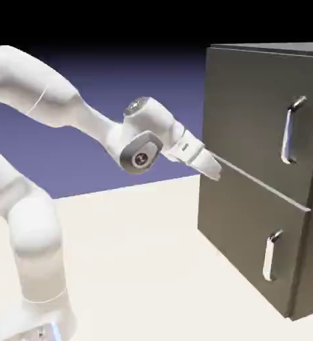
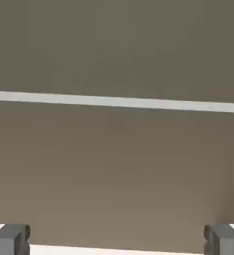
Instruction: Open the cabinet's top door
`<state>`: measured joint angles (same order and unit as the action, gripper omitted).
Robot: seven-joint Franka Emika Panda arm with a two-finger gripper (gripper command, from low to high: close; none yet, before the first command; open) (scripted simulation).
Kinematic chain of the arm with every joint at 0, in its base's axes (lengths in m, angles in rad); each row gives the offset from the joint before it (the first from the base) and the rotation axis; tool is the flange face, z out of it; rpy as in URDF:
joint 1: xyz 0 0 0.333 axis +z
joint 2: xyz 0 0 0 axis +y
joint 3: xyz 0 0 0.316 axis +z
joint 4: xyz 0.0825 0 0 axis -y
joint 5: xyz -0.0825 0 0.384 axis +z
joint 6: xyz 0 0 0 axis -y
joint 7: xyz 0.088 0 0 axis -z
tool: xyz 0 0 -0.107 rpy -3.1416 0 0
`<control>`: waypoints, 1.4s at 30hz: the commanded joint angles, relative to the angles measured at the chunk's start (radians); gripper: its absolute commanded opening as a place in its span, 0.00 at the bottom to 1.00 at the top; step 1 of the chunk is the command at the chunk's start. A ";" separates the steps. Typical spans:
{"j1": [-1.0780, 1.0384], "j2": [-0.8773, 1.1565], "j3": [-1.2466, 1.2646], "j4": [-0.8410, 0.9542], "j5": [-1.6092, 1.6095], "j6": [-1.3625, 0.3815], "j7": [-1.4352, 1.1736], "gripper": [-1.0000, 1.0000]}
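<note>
From my seat, nearest the hand camera, the hand (image 2: 117, 239) shows its two grey fingertips (image 2: 9, 239) at the bottom corners of the frame, wide apart with nothing between them. Past them the whole hand view is dark grey panel, crossed by one pale horizontal line, which I take to be the seam (image 2: 117, 102) between the two doors.

In the exterior view the arm (image 1: 59, 106) reaches across the table (image 1: 139, 266) and the hand (image 1: 212, 168) is still a clear gap short of the cabinet's front, in line with its far edge, level with that seam; it doesn't touch the panel. The top door (image 1: 252, 113) looks shut flush, its long curved silver handle (image 1: 291, 130) well off to the exterior view's right, away from the hand. The lower door's short handle (image 1: 272, 256) is below it.

My judgement: I'm in the approach step, nothing grasped, the door not yet moved. The next move calls for lifting the hand above the seam and carrying it across the door face to the long handle, lining the open fingers either side of the bar, closing on it, then pulling out along the door's swing. I must not drift down to the small handle.

No brands, labels or writing are readable anywhere
</note>
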<state>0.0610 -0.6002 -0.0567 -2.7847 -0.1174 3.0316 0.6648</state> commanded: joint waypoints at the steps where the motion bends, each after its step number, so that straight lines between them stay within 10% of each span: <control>1: 0.018 -0.011 -0.021 0.009 -0.044 -0.002 -0.028 0.50; 42: 0.763 -0.470 -0.883 0.394 -1.827 -0.084 -1.187 0.50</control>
<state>0.8235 -1.0702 -0.9398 -2.3905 -1.9443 2.9481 -0.5218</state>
